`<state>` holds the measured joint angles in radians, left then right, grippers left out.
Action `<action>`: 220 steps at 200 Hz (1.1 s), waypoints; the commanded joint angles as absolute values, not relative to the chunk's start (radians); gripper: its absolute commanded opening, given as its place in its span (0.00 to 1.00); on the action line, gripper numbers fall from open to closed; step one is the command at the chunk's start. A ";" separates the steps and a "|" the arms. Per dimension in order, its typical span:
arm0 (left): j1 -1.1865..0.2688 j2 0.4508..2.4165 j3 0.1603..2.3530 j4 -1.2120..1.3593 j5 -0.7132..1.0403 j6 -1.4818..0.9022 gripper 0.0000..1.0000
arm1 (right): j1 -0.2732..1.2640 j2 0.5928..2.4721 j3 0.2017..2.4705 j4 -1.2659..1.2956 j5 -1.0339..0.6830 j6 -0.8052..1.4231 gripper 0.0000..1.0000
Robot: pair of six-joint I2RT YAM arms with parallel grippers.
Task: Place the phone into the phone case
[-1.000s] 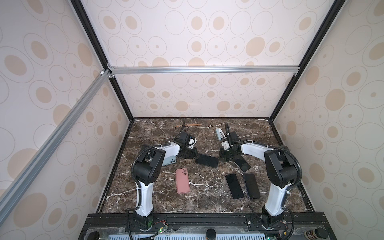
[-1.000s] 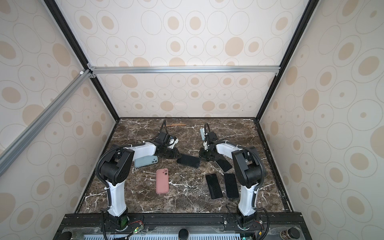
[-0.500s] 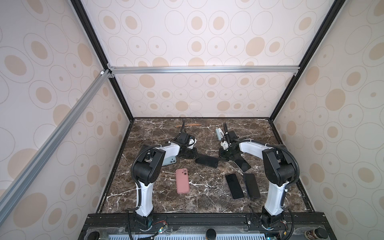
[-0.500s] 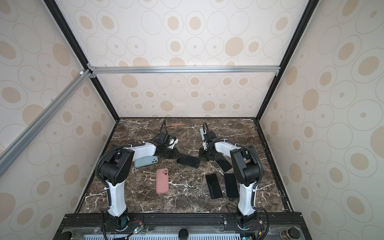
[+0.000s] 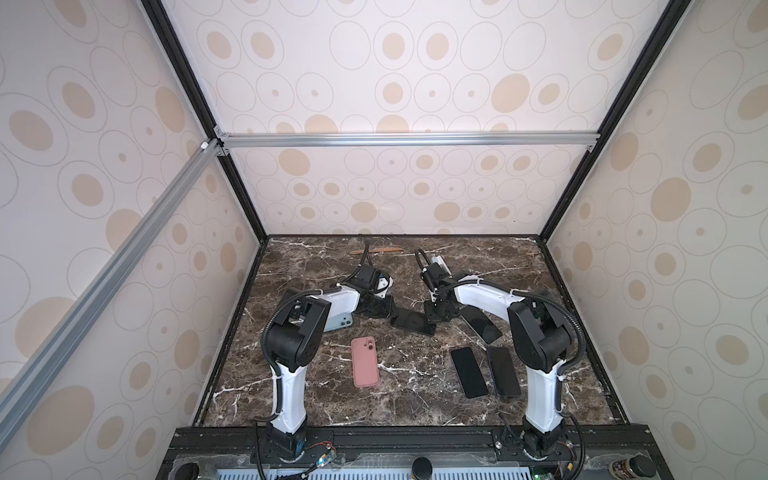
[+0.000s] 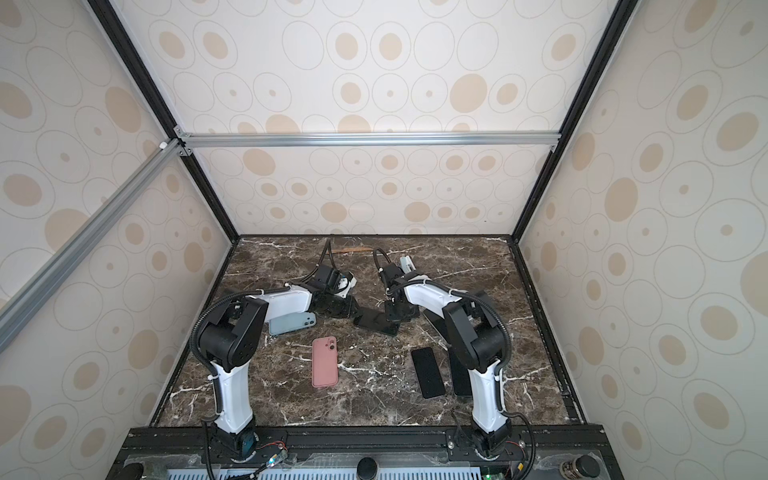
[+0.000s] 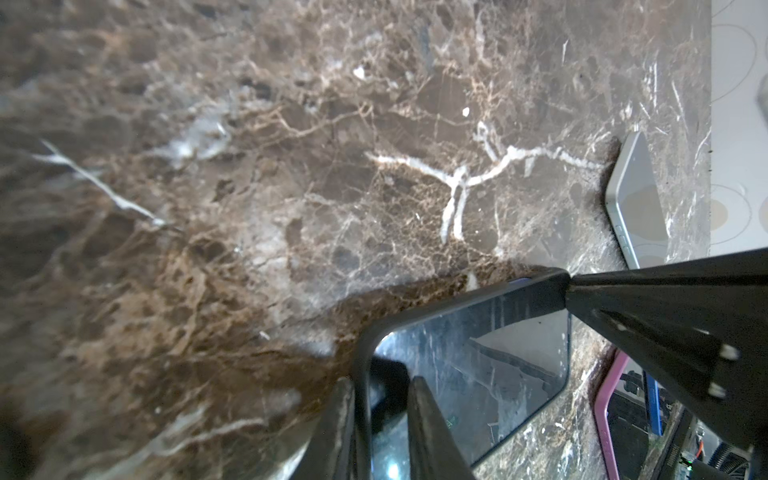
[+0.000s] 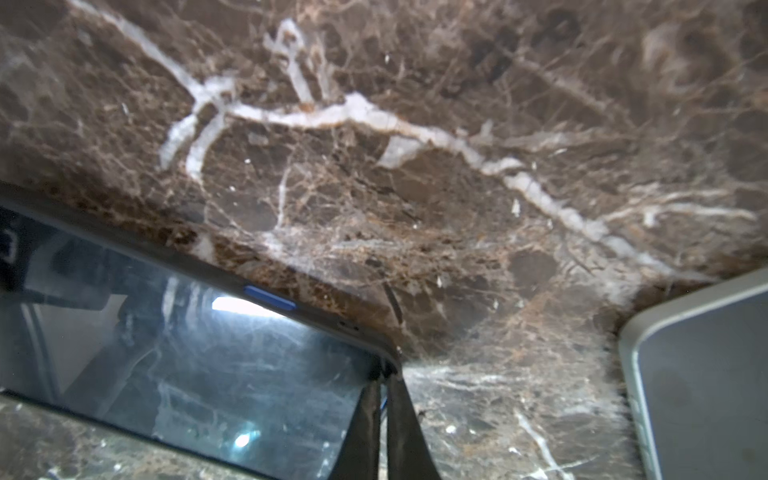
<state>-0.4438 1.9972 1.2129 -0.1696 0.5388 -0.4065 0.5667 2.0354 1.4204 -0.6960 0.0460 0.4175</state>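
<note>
A dark phone [image 5: 411,322] lies screen up mid-table in both top views, inside a black phone case [image 7: 457,301] whose rim frames the glass [image 8: 187,353]. My left gripper [image 7: 382,382] is part open around the case's rim at one short end, one finger outside it and one over the screen. At the opposite end, my right gripper [image 8: 384,374] is shut, its tips pressed against the case's corner. In a top view the left gripper [image 5: 388,316] and right gripper [image 5: 432,320] flank the phone.
A pink case [image 5: 365,361] lies in front of the phone. A teal phone [image 5: 340,322] is partly under the left arm. Three black phones [image 5: 468,372] [image 5: 503,370] [image 5: 480,322] lie by the right arm. A wooden stick [image 5: 376,250] rests near the back wall.
The right arm's elbow has edged slightly left. The phone and the left arm have stayed put.
</note>
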 commanded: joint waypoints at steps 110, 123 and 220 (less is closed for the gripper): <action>-0.380 1.674 1.097 0.062 0.494 -0.385 0.40 | 0.592 1.830 1.430 -0.671 -0.143 0.001 0.65; -0.358 1.633 1.080 0.081 0.487 -0.374 0.42 | 0.593 1.845 1.440 -0.677 -0.187 -0.107 0.82; -0.240 1.318 0.891 0.297 0.329 -0.282 0.62 | 0.609 2.059 1.559 -0.758 -0.186 -0.445 1.00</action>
